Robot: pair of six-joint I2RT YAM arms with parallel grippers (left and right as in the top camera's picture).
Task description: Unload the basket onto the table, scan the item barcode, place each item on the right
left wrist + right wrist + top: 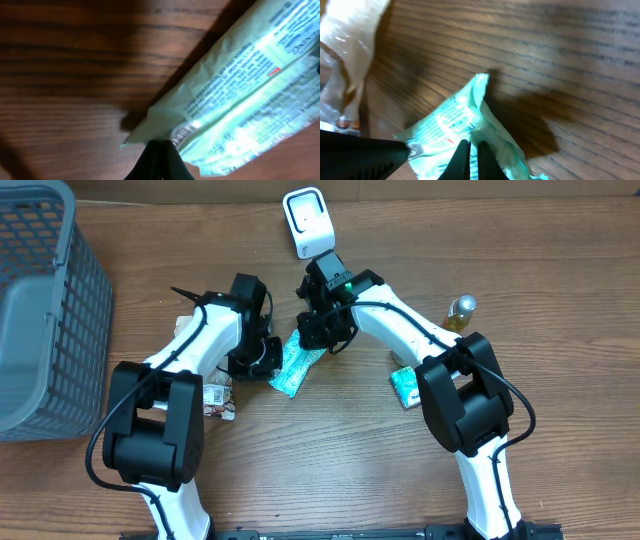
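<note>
Green packet [296,365] clamped between left pincer [159,152] and right pincer [470,150].
Grasp done; scanner [306,222] beyond right pincer, scan apparently pending.

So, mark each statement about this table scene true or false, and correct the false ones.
1. The left gripper and the right gripper are both shut on the packet. True.
2. The basket stands on the robot's right. False: it stands at the left edge.
3. The scanner lies beyond the packet, near the far edge. True.
4. The packet is in the basket. False: it is over the table, between the arms.
5. The bottle is in the right gripper. False: it stands apart, beside the right arm.
</note>
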